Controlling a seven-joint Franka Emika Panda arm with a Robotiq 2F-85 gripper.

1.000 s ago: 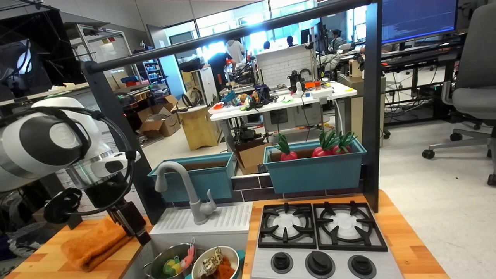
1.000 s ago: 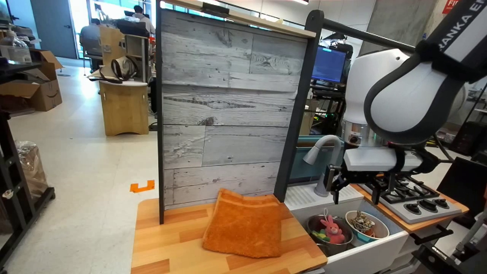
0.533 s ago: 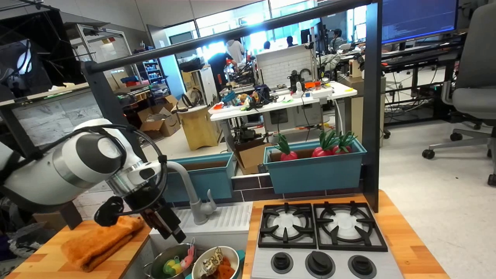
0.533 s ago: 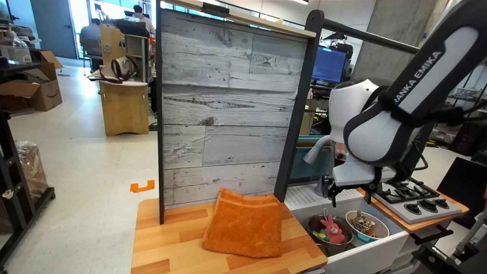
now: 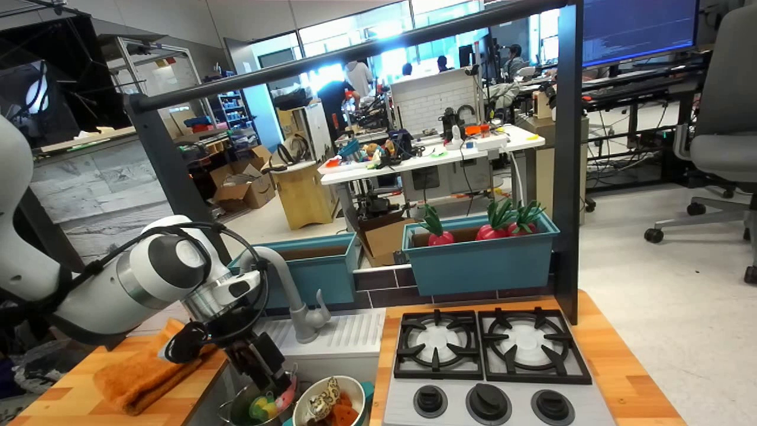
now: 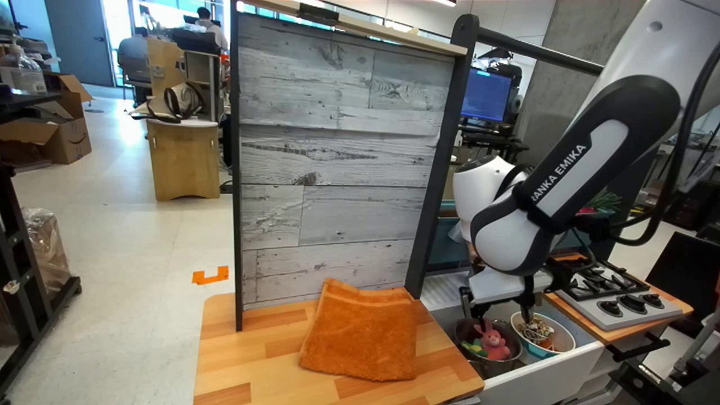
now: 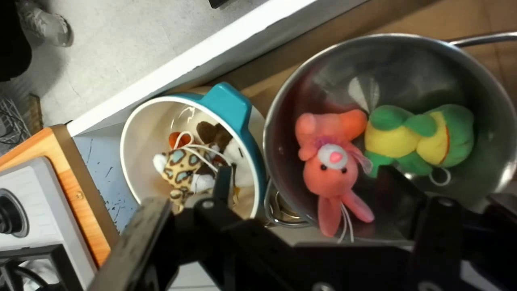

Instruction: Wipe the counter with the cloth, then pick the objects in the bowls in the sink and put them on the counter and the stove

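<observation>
The orange cloth (image 6: 365,332) lies folded on the wooden counter (image 6: 242,365) and also shows in an exterior view (image 5: 148,373). A steel pot (image 7: 282,91) in the sink (image 6: 548,377) holds a pink rabbit toy (image 7: 329,173) and a green-yellow toy (image 7: 398,139). A white-and-teal bowl (image 7: 133,161) beside it holds a spotted toy (image 7: 181,165) and other soft toys, partly overlapped. My gripper (image 7: 307,178) is open and empty above the pot. Its fingers appear on either side of the rabbit's head, one over the bowl's edge. It also shows in both exterior views (image 5: 278,381) (image 6: 504,318).
The stove (image 5: 461,387) with black grates and knobs stands right of the sink. A grey faucet (image 5: 304,325) rises behind the sink, close to the arm. Teal planters (image 5: 482,263) and a dark frame post (image 5: 566,177) stand at the back.
My gripper has moved from near the counter's edge across to the pot and down toward it, staying open. The cloth, pot, bowl and toys have not moved.
</observation>
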